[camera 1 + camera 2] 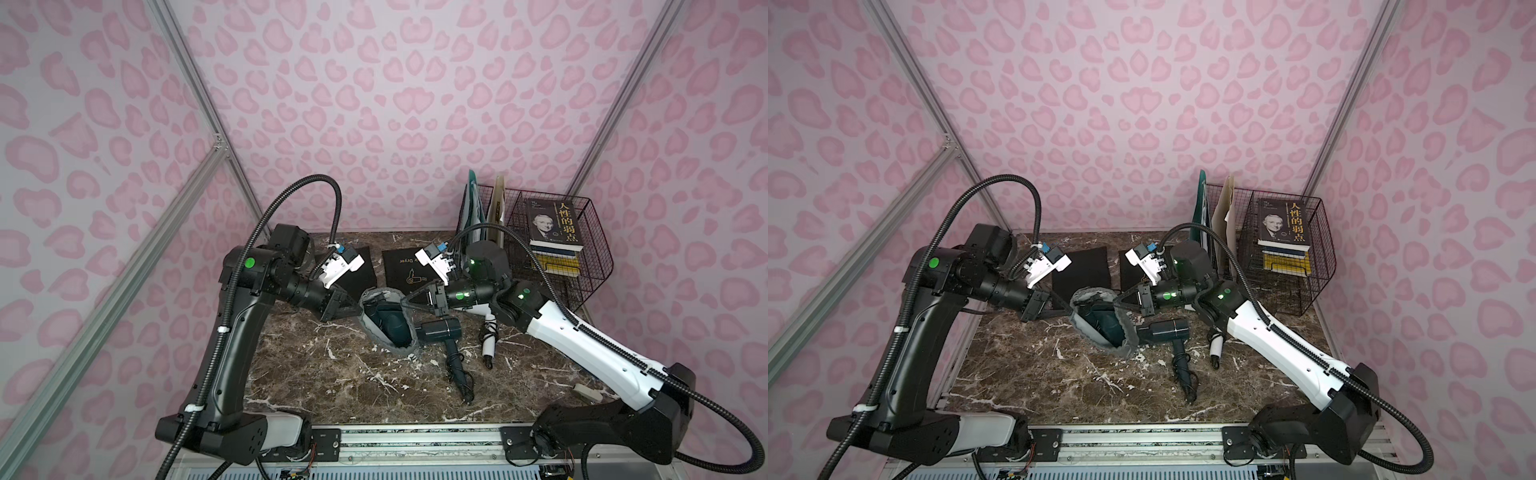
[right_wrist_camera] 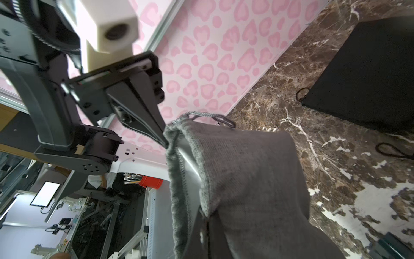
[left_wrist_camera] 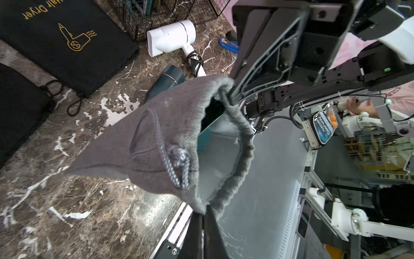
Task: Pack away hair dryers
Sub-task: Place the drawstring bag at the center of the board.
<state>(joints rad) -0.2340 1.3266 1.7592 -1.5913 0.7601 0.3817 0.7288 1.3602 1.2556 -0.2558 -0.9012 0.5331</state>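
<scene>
Nearest us, around 6 o'clock, the worktop [image 1: 332,374] is carrying only the black cord [image 1: 461,382] trailing from the second teal dryer [image 1: 440,330]. That dryer is lying just beside the grey pouch [image 1: 397,350], at the pouch's 3 o'clock. The white dryer [image 1: 488,338] is waiting further toward 3 o'clock, partly under the right arm.

At centre, the left end effector [image 1: 359,311] is pinching the pouch rim at 9 o'clock and the right end effector [image 1: 404,300] is pinching it near 1 o'clock. We judge they are pulling apart to keep the mouth gaping. The first teal dryer [image 1: 390,326] is sitting inside.

Toward 12 o'clock, two black pouches [image 1: 409,270] are lying flat, likely for the remaining dryers.
</scene>
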